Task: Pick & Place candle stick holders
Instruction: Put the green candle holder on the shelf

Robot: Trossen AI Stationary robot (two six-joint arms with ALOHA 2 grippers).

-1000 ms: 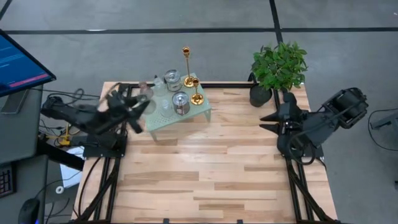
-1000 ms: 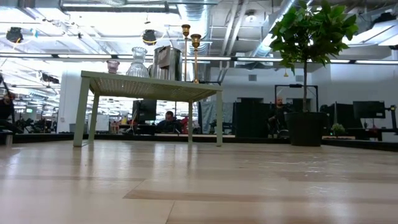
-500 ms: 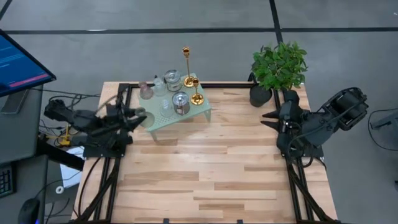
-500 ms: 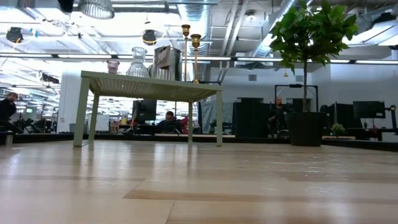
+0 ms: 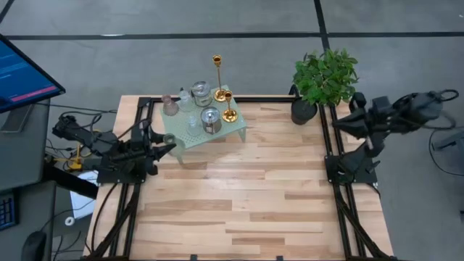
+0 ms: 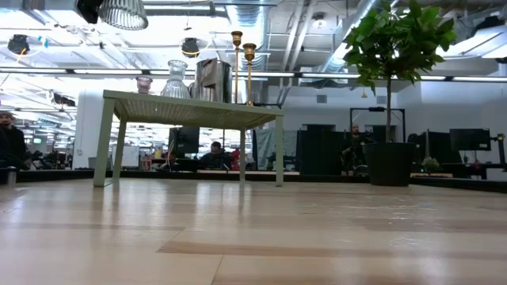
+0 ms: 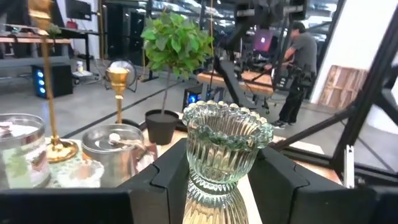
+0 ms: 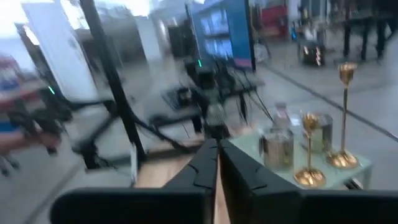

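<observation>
My left gripper [image 5: 165, 142] is at the table's left edge, just left of the mint-green rack [image 5: 217, 133], and is shut on a greenish ribbed glass holder [image 7: 221, 149]. The holder also shows at the top of the low view [image 6: 123, 11]. On the rack stand a tall gold candlestick [image 5: 217, 67], a short gold one [image 5: 229, 107], two silvery cups [image 5: 211, 119], a pink glass [image 5: 170, 107] and a clear glass [image 5: 185, 98]. My right gripper [image 5: 342, 122] is shut and empty, raised over the table's right edge near the plant. My left gripper pinches the glass holder's narrow waist and lower body [image 7: 205, 190] between its two fingers [image 7: 165, 180], one on each side, below the beaded rim. The fingers come level from the table's left. The holder stands upright and is lifted clear of the table.
A potted green plant [image 5: 324, 78] stands at the table's far right corner, close to my right arm. The rack stands on its legs [image 6: 103, 142] at the far left of the wooden table [image 5: 239, 196]. A person stands in the room beyond [image 7: 298, 62].
My left gripper has drawn back from the rack's far left corner toward the table's left and near edges, carrying the greenish glass holder upright. My right arm has risen and swung toward the table's right and far edges, next to the plant.
</observation>
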